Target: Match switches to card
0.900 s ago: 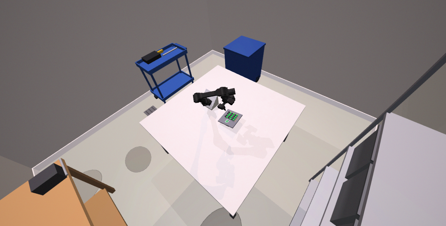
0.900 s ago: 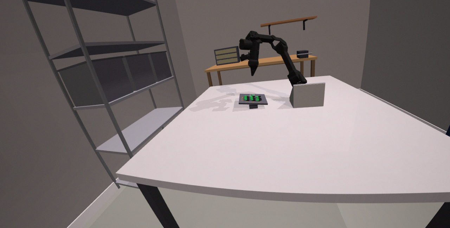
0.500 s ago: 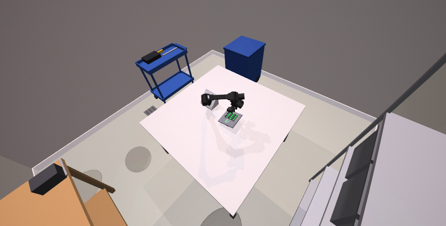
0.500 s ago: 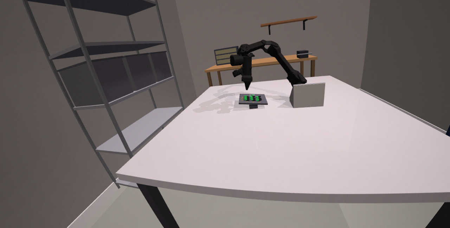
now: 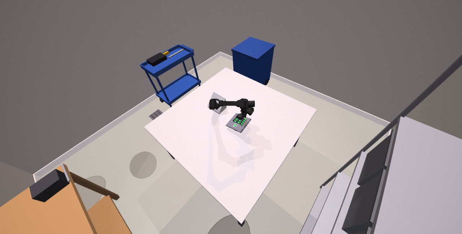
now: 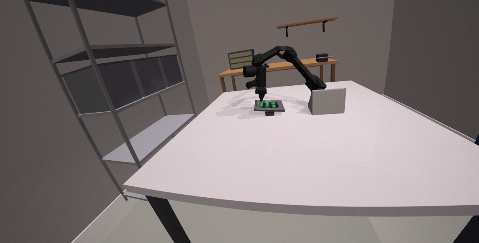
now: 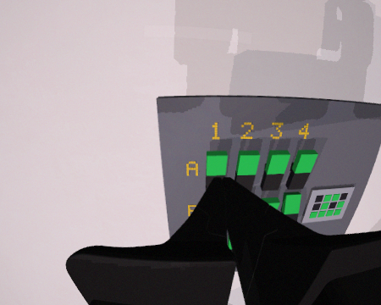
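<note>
Grey and square, the flat switch panel (image 7: 349,135) lies on the white table (image 6: 301,161), with yellow column numbers 1 to 4 and row letters. Row A's four rocker switches (image 7: 248,164) show green halves. At the panel's right edge sits the small green-and-grey card (image 7: 328,205). Above the panel, the black gripper (image 7: 229,186), closed and empty, hides most lower rows.
</note>
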You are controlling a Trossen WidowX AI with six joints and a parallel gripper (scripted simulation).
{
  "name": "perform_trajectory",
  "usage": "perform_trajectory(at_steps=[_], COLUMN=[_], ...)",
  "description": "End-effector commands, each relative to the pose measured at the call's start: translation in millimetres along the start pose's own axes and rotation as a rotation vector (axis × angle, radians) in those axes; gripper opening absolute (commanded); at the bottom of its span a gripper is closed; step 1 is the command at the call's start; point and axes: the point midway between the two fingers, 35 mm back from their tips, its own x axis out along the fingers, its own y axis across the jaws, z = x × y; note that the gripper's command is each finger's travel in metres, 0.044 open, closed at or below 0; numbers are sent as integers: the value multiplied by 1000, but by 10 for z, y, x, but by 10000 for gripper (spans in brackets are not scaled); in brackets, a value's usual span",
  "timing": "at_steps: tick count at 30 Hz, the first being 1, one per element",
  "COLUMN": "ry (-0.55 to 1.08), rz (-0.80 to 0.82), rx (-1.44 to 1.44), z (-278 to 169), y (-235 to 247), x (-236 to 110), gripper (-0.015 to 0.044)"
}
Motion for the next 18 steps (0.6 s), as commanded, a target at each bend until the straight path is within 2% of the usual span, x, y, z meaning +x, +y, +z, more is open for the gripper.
perform_trajectory(at_steps=[1, 18], ry=[6, 6], rz=[-7, -7], rx=[-9, -9], z=[-11, -6], y=[-4, -6], x=[110, 251], gripper=[0, 0])
